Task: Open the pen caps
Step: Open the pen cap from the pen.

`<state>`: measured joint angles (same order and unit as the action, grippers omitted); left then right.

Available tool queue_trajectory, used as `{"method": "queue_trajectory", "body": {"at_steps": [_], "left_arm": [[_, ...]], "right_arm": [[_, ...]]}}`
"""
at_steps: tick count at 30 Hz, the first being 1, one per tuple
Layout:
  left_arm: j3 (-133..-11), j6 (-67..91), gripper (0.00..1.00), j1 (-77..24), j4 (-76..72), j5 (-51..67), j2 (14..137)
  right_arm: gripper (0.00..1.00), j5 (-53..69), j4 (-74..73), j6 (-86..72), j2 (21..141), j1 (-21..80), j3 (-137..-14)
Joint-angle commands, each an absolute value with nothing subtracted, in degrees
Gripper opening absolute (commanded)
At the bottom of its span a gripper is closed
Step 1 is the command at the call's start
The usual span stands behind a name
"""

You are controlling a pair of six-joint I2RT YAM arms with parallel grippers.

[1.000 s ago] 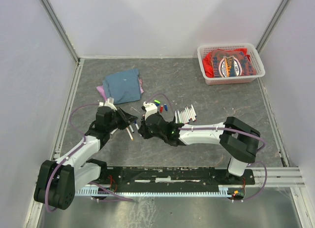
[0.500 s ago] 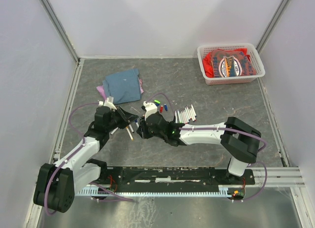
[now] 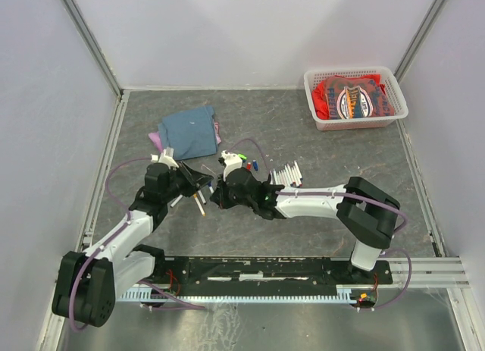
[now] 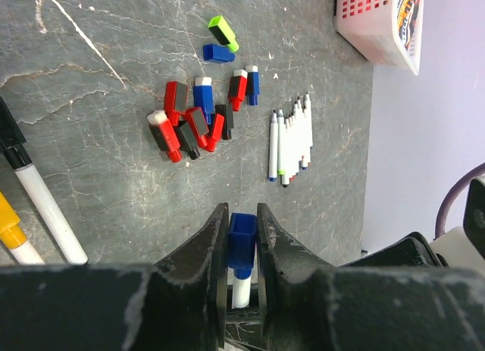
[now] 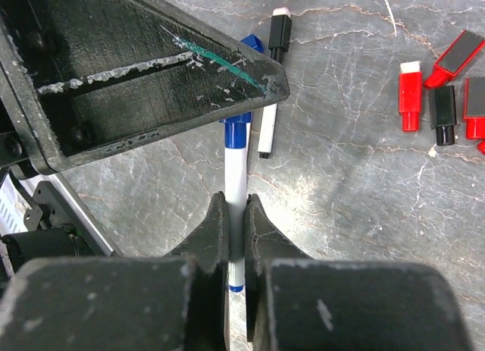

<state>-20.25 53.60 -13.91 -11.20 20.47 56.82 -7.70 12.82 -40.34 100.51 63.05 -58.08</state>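
Left jaws: clamped on the held cap, one finger against each side.
Held cap: blue, end-on to the left wrist camera. A white barrel shows just below it between the fingers.
Right jaws: closed tight on the barrel, gripping the white shaft below a blue collar.
Pen line: in the right wrist view the barrel runs from the right jaws up under a left finger, and a blue end of the cap shows past that finger. Whether the cap is seated or already free cannot be told.
Station: in the top view the two wrists meet nose to nose above the bench, left of centre, nearer than the cloth.
Loose caps: red, blue and black, some with white ends. They lie in a tight cluster on the bench beyond the left jaws, several touching.
Green cap: lies farther out, just beside a small blue cap and apart from the cluster.
Bare pens: white, in a row side by side and touching, right of the cluster.
Capped pens: a black-capped pen and a yellow-capped pen lie at the left edge of the left wrist view.
Basket: white, at the far right corner, holding red printed fabric.
Cloth: blue, folded, lying over a pink piece.
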Motion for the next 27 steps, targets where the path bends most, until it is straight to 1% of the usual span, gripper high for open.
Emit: {"method": "queue_trajectory", "body": {"at_steps": [1,5,10,16,22,27], "left_arm": [[-21.43,58.6,0.03,-14.15,-16.51,22.5,57.25],[-22.89,58.94,0.03,-14.3,-13.69,17.58,56.75],[-26.85,58.17,0.03,-16.0,-6.65,7.99,58.16],[-29.99,57.97,0.03,-19.75,-7.59,3.37,61.4],[-30.47,53.9,0.03,-21.0,-15.57,6.29,63.94],[-28.26,53.75,0.03,-20.99,-23.11,9.29,63.93]], "right_arm": [[0.01,-7.24,13.63,-39.16,101.93,62.7,-61.17],[0.01,-9.49,10.15,-37.29,101.1,62.68,-60.73],[0.01,-13.53,3.65,-34.26,99.47,62.83,-60.21],[0.01,-16.59,-0.51,-31.21,99.63,63.23,-60.56],[0.01,-13.77,5.48,-33.58,97.36,63.27,-56.59],[0.01,-9.17,16.45,-38.32,94.3,62.63,-50.42]]}}
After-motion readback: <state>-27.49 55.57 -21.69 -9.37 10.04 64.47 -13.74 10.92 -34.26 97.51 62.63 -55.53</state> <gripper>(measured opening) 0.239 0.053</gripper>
